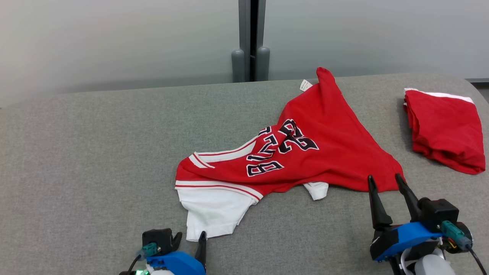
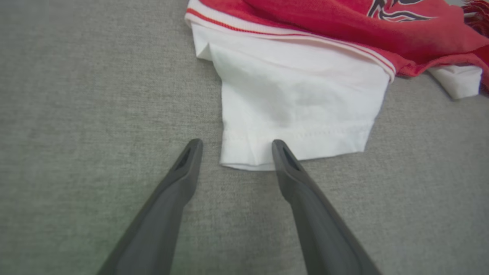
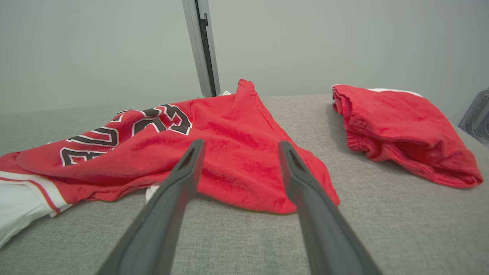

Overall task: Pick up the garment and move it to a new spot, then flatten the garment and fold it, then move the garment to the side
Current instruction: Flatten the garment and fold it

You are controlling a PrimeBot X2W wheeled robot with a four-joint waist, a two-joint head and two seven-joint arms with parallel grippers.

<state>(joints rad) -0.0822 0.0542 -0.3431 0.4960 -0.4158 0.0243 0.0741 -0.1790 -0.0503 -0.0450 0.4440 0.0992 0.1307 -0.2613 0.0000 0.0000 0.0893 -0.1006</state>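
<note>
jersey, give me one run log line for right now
jersey: crumpled on grey surface | left gripper: open, at white sleeve hem | right gripper: open, at jersey edge | folded garment: far right

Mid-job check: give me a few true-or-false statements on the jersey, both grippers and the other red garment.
1. The jersey lies rumpled on the grey surface. True.
2. The left gripper is shut on the white sleeve. False: it is open at the sleeve's hem, holding nothing.
3. A folded red garment lies to the jersey's right. True.
4. The right gripper holds the jersey's red corner. False: it is open near that corner, holding nothing.
</note>
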